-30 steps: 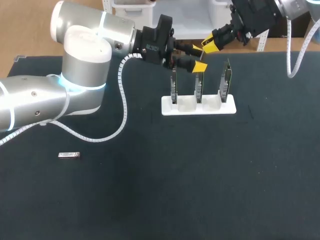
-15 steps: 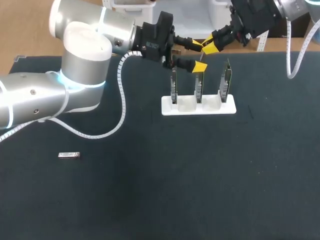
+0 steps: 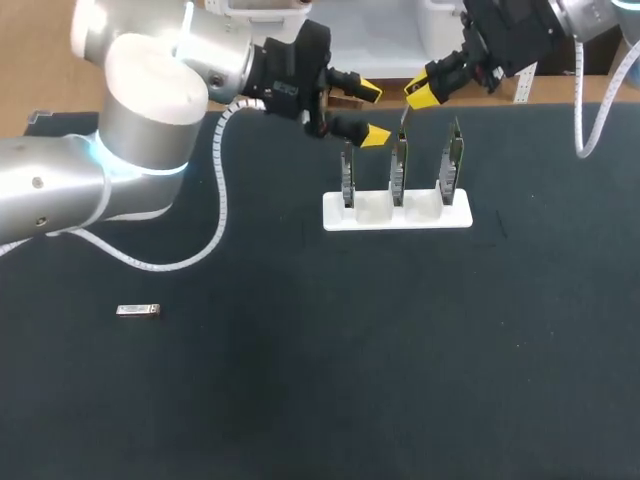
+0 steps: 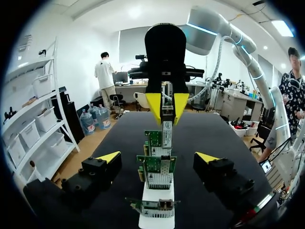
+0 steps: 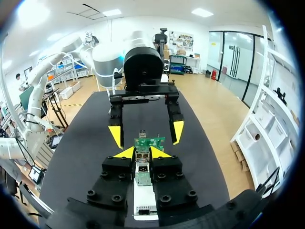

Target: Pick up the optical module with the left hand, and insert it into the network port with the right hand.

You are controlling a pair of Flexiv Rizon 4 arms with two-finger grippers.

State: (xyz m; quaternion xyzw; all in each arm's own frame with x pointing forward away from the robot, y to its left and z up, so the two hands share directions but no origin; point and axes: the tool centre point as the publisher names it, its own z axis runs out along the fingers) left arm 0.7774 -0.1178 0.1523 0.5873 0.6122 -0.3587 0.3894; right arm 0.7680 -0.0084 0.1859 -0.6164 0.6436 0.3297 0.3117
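Silver and slim, the optical module (image 5: 142, 171) is pinched between the two yellow tips of the right end effector (image 3: 424, 93), which are drawn in against it from both sides. It hangs from those tips over the white holder (image 3: 340, 215) at the far side of the dark tabletop (image 3: 400, 350). Its lower end is close above the row of three upright green network cards (image 3: 455, 158) standing in that holder — whether it touches a card cannot be made out. In the left wrist view the module shows as a pale metal bar under the yellow tips, beyond the two nearer cards.

At the holder's other end, the left end effector (image 3: 371, 113) hovers near the first card with its fingers spread wide and nothing in its grip. In its own view the row of cards runs away between the parted fingers, touching neither. The two end effectors face each other along the row.

Well apart from all this, toward the left front of the tabletop, a second small silver module (image 3: 138, 310) lies flat.
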